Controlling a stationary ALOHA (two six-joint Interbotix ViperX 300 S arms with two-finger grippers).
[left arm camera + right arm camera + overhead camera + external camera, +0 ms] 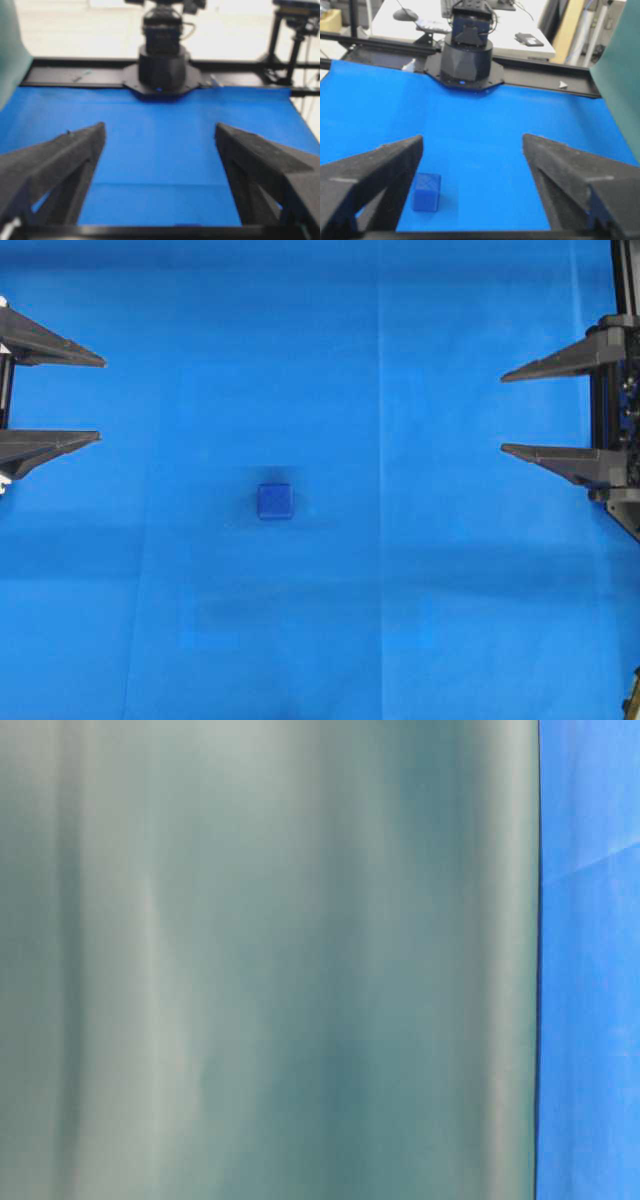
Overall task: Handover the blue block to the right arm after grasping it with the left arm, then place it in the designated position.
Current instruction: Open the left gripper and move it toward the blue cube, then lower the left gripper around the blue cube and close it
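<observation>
The blue block (275, 501) rests on the bright blue cloth near the middle of the overhead view, a little left of centre. It also shows low and left in the right wrist view as the blue block (426, 192), close beside the left finger there. At the left edge, my left gripper (101, 400) stands open and empty, far left of the block. My right gripper (502, 412) is open at the right edge, also empty. The left wrist view shows the left gripper (160, 131) over bare cloth, with just the block's edge in sight at the bottom.
The blue cloth (420, 620) covers the whole table. A grey-green sheet (270, 960) fills most of the table-level view. Each wrist view shows the opposite arm's black base (162, 70) (465, 60) at the far end of the cloth.
</observation>
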